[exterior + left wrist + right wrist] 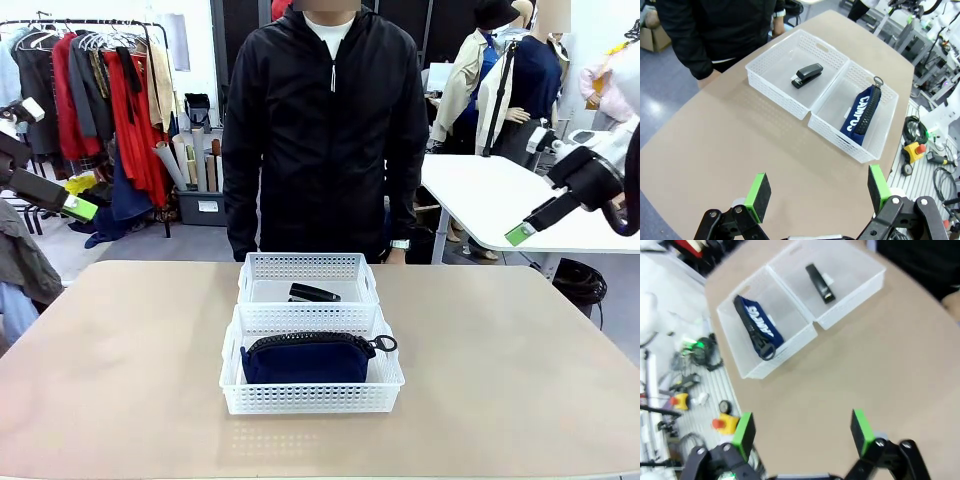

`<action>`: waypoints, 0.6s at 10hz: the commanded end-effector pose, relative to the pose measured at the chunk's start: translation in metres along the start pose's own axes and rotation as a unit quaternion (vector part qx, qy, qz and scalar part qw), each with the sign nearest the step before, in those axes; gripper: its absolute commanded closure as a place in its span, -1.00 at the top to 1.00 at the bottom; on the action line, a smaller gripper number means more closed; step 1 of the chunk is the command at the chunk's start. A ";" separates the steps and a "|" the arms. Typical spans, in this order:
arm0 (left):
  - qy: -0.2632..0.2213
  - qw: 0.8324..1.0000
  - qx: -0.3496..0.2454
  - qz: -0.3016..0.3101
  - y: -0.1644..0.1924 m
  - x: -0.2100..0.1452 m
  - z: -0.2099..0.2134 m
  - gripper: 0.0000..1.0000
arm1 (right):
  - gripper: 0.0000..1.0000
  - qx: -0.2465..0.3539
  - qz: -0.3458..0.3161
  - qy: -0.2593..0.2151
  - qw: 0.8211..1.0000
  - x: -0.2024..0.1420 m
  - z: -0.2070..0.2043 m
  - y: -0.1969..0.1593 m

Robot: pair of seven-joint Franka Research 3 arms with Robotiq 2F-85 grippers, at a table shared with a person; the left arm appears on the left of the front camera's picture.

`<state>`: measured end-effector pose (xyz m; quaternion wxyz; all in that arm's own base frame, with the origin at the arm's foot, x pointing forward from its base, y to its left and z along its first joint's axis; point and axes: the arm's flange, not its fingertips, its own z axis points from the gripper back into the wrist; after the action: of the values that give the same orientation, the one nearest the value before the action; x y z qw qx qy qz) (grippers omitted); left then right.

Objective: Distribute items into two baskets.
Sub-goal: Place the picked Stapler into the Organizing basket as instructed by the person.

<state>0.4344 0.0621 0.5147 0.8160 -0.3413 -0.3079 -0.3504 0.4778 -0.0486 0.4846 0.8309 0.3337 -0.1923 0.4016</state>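
Front view: left gripper [80,208] and right gripper [520,234] hang raised, jaws apart, empty. Stapler [314,293] lies in far basket [308,266]; pouch [308,358] fills near basket [310,398].

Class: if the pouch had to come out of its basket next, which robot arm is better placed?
Neither clearly: left gripper and right gripper both hang open, high beside the table, roughly equally far from the pouch.

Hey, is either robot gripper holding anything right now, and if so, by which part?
Nothing is held. The left gripper and right gripper are both open and empty above the table; the pouch and stapler lie in the baskets.
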 end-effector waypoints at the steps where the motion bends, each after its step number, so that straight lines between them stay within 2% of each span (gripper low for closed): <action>1: -0.004 1.000 -0.004 -0.002 -0.002 0.000 0.000 1.00 | 1.00 0.030 0.012 -0.057 0.998 -0.021 0.003 -0.004; 3: -0.004 1.000 -0.004 -0.002 -0.002 0.000 0.000 1.00 | 1.00 0.036 0.008 -0.080 0.996 -0.033 0.009 -0.006; 6: -0.004 1.000 -0.004 -0.002 -0.002 0.000 0.000 1.00 | 1.00 0.029 0.019 -0.096 0.995 -0.033 0.020 0.002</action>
<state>0.4344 0.0621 0.5147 0.8160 -0.3413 -0.3079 -0.3504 0.4608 -0.0823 0.4766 0.8063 0.3850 -0.2399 0.3797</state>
